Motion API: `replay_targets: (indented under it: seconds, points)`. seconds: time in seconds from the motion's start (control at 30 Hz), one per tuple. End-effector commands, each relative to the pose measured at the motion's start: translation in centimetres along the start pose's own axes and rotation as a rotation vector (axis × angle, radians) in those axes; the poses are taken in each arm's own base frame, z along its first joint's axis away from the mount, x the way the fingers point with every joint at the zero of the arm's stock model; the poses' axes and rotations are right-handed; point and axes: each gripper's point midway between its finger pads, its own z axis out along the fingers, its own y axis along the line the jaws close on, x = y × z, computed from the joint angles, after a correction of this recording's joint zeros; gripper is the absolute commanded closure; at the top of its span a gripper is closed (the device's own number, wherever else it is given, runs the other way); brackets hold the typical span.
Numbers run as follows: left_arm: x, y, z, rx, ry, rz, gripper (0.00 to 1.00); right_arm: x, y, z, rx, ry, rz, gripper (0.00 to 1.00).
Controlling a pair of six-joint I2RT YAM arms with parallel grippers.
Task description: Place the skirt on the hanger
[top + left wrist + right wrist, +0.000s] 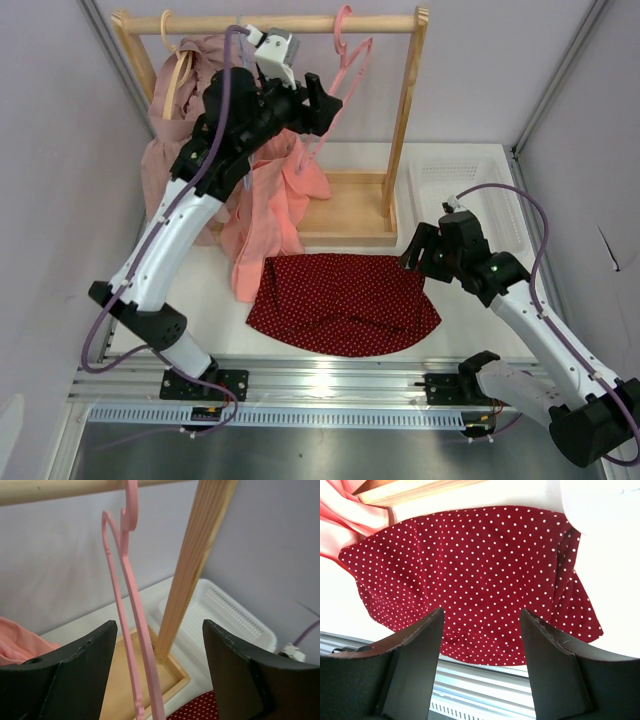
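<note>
Two hands are at work, and both are open. The left hand is up at the far side, and its two black fingers stand wide apart. The slim pink plastic hanger hangs down between them. Neither finger seems to touch it yet. Its curved hook sits over the round wooden rail.

The soft dark red skirt with tiny white dots lies spread flat on the white table, at the near side. Its left edge is just beside a plain salmon-pink garment. The right hand hovers over the right part of the skirt and holds nothing.

I think the step now is to take the hanger off the rail. The hanger is thin and smooth, so it may slip or turn. The left hand should close on it with the middle of its fingers, not the tips. Then it should lift up first, so the hook clears the rail, and only after that pull near. The tall wooden post stands just to the right, so the hand should not swing that way.
</note>
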Motion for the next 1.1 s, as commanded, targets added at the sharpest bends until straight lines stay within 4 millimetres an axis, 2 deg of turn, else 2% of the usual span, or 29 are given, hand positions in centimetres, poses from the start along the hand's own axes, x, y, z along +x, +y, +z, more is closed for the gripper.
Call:
replay_targets:
  seconds: [0.0, 0.17, 0.4, 0.57, 0.63, 0.77, 0.8, 0.87, 0.9, 0.93, 1.07]
  points:
    - [-3.4, 0.2, -0.7, -0.053, -0.075, 0.096, 0.25, -1.7, 1.6, -0.4, -0.051, -0.047, -0.019, 0.33]
    - [-0.5, 1.2, 1.8, -0.118, 0.016, 0.124, 0.26, -1.5, 1.6, -0.4, -0.053, -0.044, -0.017, 0.33]
    - [2.4, 2.3, 3.1, -0.219, 0.104, 0.161, 0.31, -1.3, 1.4, -0.3, -0.049, -0.037, -0.014, 0.34]
    - [3.3, 2.5, 3.6, -0.248, 0.129, 0.204, 0.33, -1.2, 1.3, -0.3, -0.048, -0.036, -0.022, 0.33]
    - [3.0, 2.2, 3.7, -0.247, 0.122, 0.211, 0.37, -1.2, 1.3, -0.3, -0.048, -0.038, -0.019, 0.34]
    - [3.0, 2.4, 3.8, -0.269, 0.121, 0.241, 0.59, -1.2, 1.4, -0.3, -0.051, -0.039, -0.020, 0.35]
    - [2.8, 2.4, 3.7, -0.270, 0.115, 0.244, 0.71, -1.2, 1.4, -0.2, -0.050, -0.038, -0.020, 0.37]
    - [2.3, 2.5, 3.6, -0.280, 0.104, 0.252, 0.85, -1.2, 1.3, -0.2, -0.049, -0.039, -0.020, 0.39]
    - [1.9, 2.8, 3.5, -0.296, 0.090, 0.254, 0.97, -1.1, 1.3, -0.2, -0.048, -0.036, -0.020, 0.40]
    - [1.7, 2.9, 3.4, -0.305, 0.083, 0.256, 1.00, -1.1, 1.3, -0.2, -0.048, -0.035, -0.019, 0.40]
    - [-0.3, 2.9, 2.9, -0.320, 0.024, 0.265, 1.00, -1.1, 1.4, -0.2, -0.054, -0.037, -0.021, 0.41]
